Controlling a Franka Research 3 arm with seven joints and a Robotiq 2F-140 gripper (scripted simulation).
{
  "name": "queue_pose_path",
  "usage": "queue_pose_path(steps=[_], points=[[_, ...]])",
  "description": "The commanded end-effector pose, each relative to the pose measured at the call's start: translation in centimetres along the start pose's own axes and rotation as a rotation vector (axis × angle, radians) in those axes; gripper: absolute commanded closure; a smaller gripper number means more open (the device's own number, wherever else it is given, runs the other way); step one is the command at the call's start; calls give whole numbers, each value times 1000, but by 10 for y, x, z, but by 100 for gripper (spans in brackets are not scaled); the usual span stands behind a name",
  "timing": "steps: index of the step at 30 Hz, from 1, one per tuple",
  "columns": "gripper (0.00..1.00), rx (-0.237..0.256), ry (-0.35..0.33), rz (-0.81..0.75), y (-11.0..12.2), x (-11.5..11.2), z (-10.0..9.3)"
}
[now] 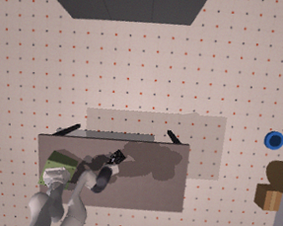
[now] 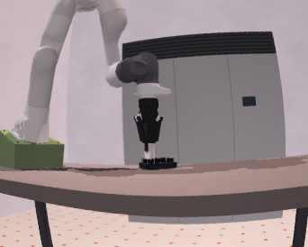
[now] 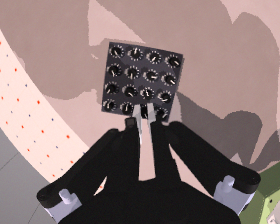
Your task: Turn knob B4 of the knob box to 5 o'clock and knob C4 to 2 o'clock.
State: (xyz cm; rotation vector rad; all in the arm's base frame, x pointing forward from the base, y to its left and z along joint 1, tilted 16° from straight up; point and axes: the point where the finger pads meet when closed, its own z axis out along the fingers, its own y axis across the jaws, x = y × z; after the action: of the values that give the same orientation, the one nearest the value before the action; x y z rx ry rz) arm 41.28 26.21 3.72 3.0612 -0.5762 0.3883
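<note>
The black knob box (image 3: 143,85) stands on the brown table and shows four rows of small knobs with white lines. It also shows in the top view (image 1: 117,156) and in the exterior view (image 2: 158,163). The printed names are too small to read. My gripper (image 3: 144,112) points straight down over the edge row nearest the wrist camera. Its fingers stand narrow, closed on a knob there, the third along that row. In the side view the fingertips (image 2: 147,153) reach the top of the box's left part. In the top view the gripper (image 1: 114,161) covers part of the box.
The arm's green base block (image 2: 29,153) sits on the table's left end. A grey cabinet (image 2: 207,104) stands behind the table. On the floor at the right lie a blue ring (image 1: 274,140) and a brown wooden object (image 1: 279,184).
</note>
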Motion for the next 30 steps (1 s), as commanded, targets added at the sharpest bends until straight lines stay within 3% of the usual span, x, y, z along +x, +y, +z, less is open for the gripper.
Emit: queue_pose_path(steps=[1,15,30], points=[[95,1,24,127,0,0,0],[95,3,24,299,0,0,0],[95,4,24,345,0,0,0]])
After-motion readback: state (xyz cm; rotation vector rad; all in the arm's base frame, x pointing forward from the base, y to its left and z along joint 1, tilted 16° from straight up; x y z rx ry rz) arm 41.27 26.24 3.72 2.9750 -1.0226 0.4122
